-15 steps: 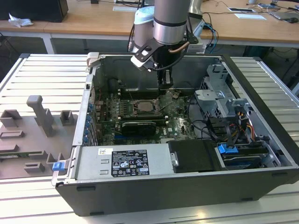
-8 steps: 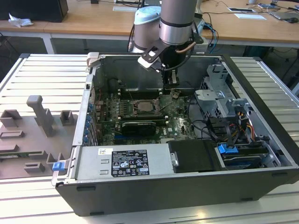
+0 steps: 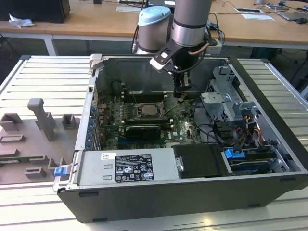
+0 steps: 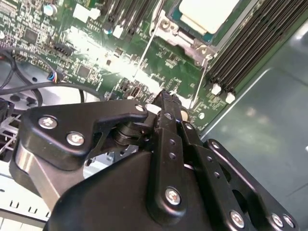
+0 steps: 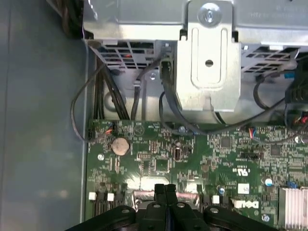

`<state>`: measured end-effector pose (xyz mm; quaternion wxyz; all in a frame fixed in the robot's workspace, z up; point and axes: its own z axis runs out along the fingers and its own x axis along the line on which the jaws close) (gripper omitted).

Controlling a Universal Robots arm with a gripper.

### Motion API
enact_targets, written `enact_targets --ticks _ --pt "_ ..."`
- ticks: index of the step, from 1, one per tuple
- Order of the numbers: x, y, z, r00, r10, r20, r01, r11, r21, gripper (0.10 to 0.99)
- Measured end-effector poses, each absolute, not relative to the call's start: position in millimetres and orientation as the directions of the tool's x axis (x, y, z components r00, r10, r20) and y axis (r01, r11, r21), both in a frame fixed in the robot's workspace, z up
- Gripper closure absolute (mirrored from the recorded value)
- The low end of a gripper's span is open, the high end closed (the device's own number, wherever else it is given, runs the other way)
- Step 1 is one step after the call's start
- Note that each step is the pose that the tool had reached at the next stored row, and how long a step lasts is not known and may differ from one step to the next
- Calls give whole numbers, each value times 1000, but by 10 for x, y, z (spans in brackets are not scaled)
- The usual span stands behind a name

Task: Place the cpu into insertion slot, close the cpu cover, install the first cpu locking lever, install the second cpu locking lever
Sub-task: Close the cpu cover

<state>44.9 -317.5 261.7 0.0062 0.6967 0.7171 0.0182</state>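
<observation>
Slatted table (image 3: 43,82) under computer case (image 3: 168,204); wooden desks (image 3: 96,19) behind; hand (image 3: 182,96) inside case.

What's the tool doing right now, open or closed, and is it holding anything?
The tool is closed, fingers pressed together with nothing seen between them, low over the green motherboard.

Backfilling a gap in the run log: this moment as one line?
gripper: jaws shut, nothing seen held | position: low over motherboard, beside insertion slot | cpu: in slot
</observation>
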Motion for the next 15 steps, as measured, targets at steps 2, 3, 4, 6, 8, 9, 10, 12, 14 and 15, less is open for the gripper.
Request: enact_targets --ticks 2,3,4,6,8,9,10,12,14,15 --pt "493 -3172 2613 -29 999 16 999 28 35 980" --pt "515 -3172 2610 -29 999 16 999 28 35 980" --pt "526 -3171 2607 -29 999 16 999 29 35 980" --pt "553 -3169 2602 -29 999 15 999 29 35 980" --pt "572 -3167 2594 -29 999 15 999 28 35 980" --pt "585 -3167 2587 -29 999 15 999 28 35 980" --pt "601 -3167 2571 -29 999 15 999 28 35 980" --pt "614 -3166 2549 -29 999 15 999 29 35 980" --pt "620 -3165 2522 -29 999 15 999 28 35 980" --pt "619 -3165 2502 -29 999 15 999 28 34 980"
